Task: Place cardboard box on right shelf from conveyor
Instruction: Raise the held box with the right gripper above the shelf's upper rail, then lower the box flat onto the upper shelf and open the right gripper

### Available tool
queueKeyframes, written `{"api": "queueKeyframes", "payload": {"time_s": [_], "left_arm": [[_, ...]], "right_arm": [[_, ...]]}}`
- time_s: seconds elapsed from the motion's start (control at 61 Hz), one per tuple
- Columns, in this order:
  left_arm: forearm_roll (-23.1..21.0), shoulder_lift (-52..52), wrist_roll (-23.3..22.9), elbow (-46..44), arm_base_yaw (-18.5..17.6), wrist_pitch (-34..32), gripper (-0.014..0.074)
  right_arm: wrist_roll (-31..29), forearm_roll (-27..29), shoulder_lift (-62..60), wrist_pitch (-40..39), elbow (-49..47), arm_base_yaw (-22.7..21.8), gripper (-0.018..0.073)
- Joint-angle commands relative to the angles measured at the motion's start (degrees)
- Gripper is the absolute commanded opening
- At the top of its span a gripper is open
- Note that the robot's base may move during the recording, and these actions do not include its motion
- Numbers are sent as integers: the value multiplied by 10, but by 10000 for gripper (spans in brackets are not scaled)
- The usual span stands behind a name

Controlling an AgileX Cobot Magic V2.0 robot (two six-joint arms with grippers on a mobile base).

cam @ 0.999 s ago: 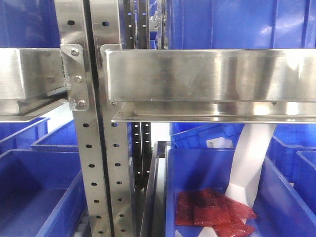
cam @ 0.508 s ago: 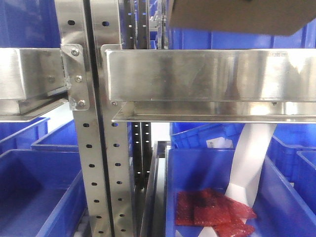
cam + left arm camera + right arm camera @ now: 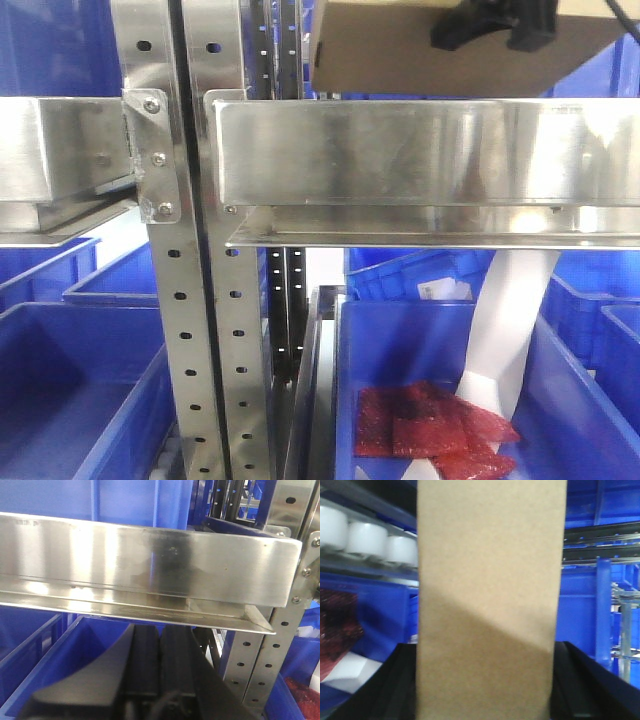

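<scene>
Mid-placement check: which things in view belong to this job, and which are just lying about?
Job: cardboard box, right shelf, right gripper holding the box.
Lying about: blue bins, red packets, left shelf, white strip.

Bright, even light, with glare streaking the lip of the right shelf (image 3: pixel 420 150). The cardboard box (image 3: pixel 490 605) looks blurred, its lower half shadowed.
</scene>
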Motion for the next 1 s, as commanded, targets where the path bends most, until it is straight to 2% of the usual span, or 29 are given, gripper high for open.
{"api": "queueKeyframes", "payload": {"time_s": [0.0, 0.197, 0.311, 0.393, 0.704, 0.983], "left_arm": [[-3, -5, -2, -2, 1, -47, -119], [-3, -5, -2, -2, 1, -47, -119], [-3, -5, -2, -2, 1, -47, -119], [-3, -5, -2, -2, 1, -47, -119], [-3, -5, -2, -2, 1, -47, -119], [-3, -5, -2, -2, 1, -47, -119]], "right_arm": [[7, -1, -21, -71, -25, 0, 143], [16, 11, -21, -79, -25, 0, 477], [34, 13, -18, -85, -25, -1, 580], [34, 13, -13, -85, -25, -1, 603], [34, 14, -6, -85, -25, -1, 604], [34, 15, -18, -21, -24, 13, 603]]}}
